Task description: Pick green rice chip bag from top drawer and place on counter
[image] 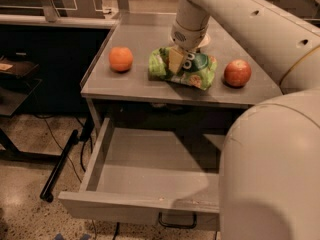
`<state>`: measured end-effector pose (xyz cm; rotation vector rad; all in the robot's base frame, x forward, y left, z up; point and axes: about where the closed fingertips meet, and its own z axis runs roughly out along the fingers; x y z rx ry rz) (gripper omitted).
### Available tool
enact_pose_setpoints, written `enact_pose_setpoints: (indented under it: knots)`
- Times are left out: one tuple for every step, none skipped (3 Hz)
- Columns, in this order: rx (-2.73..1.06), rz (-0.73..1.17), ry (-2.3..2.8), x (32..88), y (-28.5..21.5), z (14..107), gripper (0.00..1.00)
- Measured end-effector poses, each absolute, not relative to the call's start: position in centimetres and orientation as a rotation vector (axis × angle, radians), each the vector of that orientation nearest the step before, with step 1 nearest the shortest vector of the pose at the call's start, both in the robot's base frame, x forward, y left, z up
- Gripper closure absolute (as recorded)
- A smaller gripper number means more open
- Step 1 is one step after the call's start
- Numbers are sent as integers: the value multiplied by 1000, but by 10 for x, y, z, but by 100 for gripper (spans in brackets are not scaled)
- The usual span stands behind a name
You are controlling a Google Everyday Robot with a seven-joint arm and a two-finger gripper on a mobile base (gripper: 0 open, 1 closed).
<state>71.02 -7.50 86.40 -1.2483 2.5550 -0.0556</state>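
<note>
The green rice chip bag (202, 70) lies on the counter (135, 86), between two fruits. My gripper (181, 64) comes down from above onto the bag's middle and is opening there, with the bag bunched around the tan finger (175, 59). The bag's underside rests on the counter. The top drawer (150, 166) is pulled open below the counter and nothing shows in it; its dark handle (177, 220) is on the front. My arm fills the right side of the view and hides the drawer's right part.
An orange (121, 59) sits left of the bag and a red apple (237, 73) right of it. A dark table (20, 74) stands to the left, with a black bar (57, 169) and cables on the floor.
</note>
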Motion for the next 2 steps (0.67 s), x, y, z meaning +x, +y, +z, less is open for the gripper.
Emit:
enact_pose_setpoints:
  knots:
    - [-1248, -56, 2555, 710, -75, 864, 0]
    - [-1248, -56, 2555, 710, -75, 864, 0]
